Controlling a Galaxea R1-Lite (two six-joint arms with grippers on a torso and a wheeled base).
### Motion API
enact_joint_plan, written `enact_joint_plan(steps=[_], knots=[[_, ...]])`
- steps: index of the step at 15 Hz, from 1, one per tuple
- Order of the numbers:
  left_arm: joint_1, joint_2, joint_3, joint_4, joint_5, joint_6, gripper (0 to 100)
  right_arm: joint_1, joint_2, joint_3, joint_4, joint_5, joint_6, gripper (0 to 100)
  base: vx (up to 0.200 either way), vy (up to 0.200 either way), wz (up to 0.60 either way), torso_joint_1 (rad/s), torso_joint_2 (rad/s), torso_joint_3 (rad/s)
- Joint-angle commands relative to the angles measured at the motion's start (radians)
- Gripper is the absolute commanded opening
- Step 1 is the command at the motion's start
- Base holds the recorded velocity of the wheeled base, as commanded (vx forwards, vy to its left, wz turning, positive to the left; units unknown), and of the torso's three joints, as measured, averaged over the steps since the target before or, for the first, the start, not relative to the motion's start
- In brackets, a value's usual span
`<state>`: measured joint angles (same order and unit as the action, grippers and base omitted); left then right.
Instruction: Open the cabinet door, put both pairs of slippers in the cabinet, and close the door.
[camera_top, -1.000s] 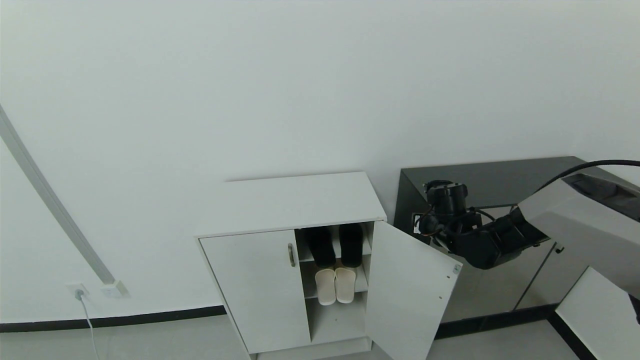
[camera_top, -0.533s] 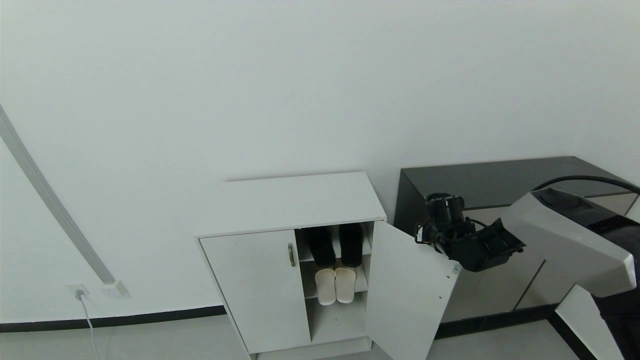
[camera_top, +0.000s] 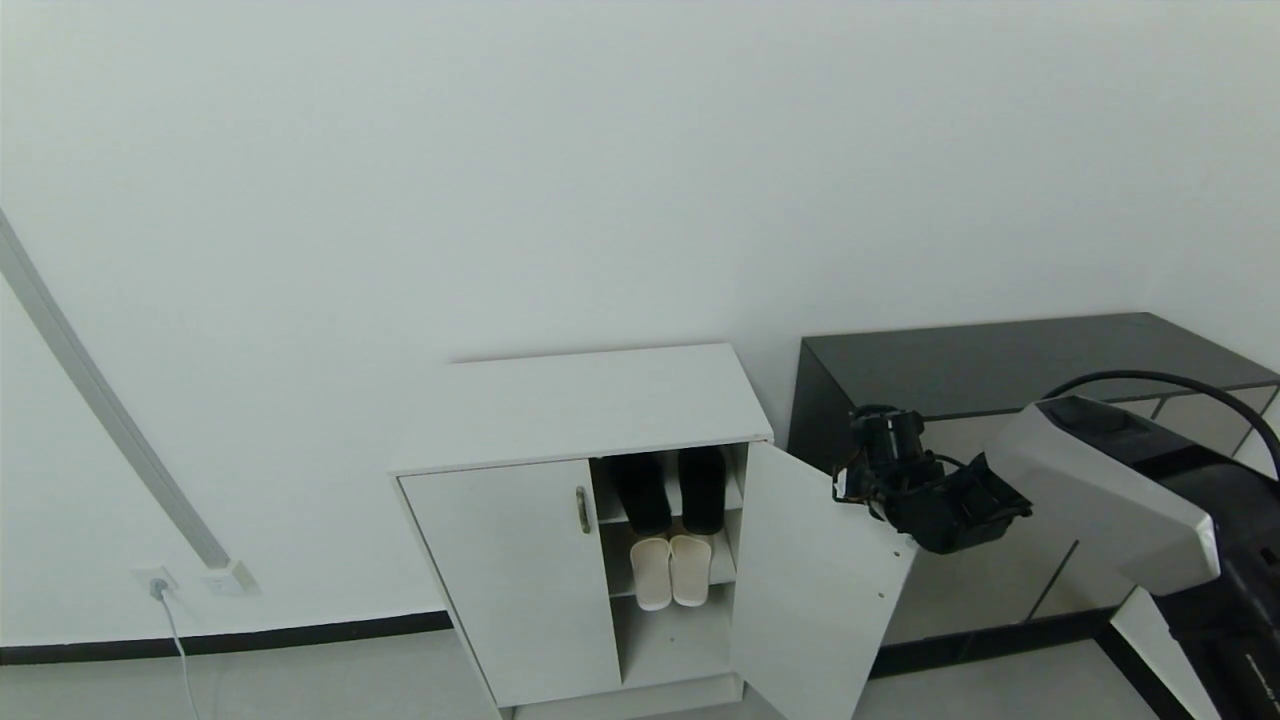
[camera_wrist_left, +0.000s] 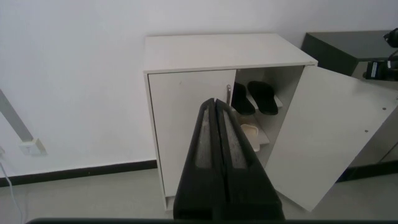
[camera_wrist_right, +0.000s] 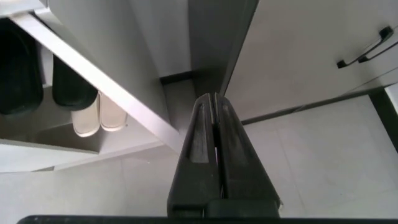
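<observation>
- Left gripper (camera_wrist_left: 214, 109): the fingers are pressed together on nothing. It is held back in front of the cabinet (camera_top: 580, 400), well apart from the open door (camera_top: 815, 590).
- Right gripper (camera_top: 850, 487): the fingers are clenched and empty, at the door's top free corner on its outer side. I cannot tell whether they touch the door or stop just short.
- The door lies just left of the right fingers. Its long axis is upright and it is hinged on the cabinet's right side. The right arm is by far the nearer, so closing likely needs a push leftward and away, toward the opening.
- Beyond the fingers, inside the cabinet, the black slippers (camera_top: 672, 492) sit on the top shelf and the white slippers (camera_top: 670, 570) on the shelf below.
- Both pairs are in, so shutting the door looks like the only step left.
</observation>
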<state>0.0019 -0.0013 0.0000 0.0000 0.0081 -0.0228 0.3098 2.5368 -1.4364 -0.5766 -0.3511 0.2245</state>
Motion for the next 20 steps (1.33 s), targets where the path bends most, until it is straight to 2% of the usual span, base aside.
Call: enact_joint_plan(steps=[1,5,8,12,16,18,20], knots=[[0.001,0.001,0.0,0.0,0.0,0.0,0,0.005,-0.003,0.016,0.0,0.0,-0.007,0,0.0,0.0,0.0,0.0,0.0,0.0],[0.001,0.001,0.0,0.0,0.0,0.0,0,0.029,-0.033,0.059,0.0,0.001,-0.007,0,0.0,0.0,0.0,0.0,0.0,0.0],[0.001,0.001,0.0,0.0,0.0,0.0,0,0.127,-0.142,0.177,-0.002,0.023,-0.005,0,0.0,0.0,0.0,0.0,0.0,0.0],[0.001,0.001,0.0,0.0,0.001,-0.002,0,0.229,-0.236,0.264,-0.003,0.032,0.001,0,0.0,0.0,0.0,0.0,0.0,0.0],[0.001,0.001,0.0,0.0,0.0,-0.002,0,0.253,-0.291,0.363,-0.017,0.093,-0.037,0,0.0,0.0,0.0,0.0,0.0,0.0],[0.0,0.001,0.0,0.0,0.001,-0.002,0,0.265,-0.302,0.413,-0.104,0.123,-0.071,0,0.0,0.0,0.0,0.0,0.0,0.0],[0.001,0.001,0.0,0.0,0.001,0.0,0,0.281,-0.302,0.427,-0.114,0.124,-0.07,0,0.0,0.0,0.3,0.004,0.0,0.001]])
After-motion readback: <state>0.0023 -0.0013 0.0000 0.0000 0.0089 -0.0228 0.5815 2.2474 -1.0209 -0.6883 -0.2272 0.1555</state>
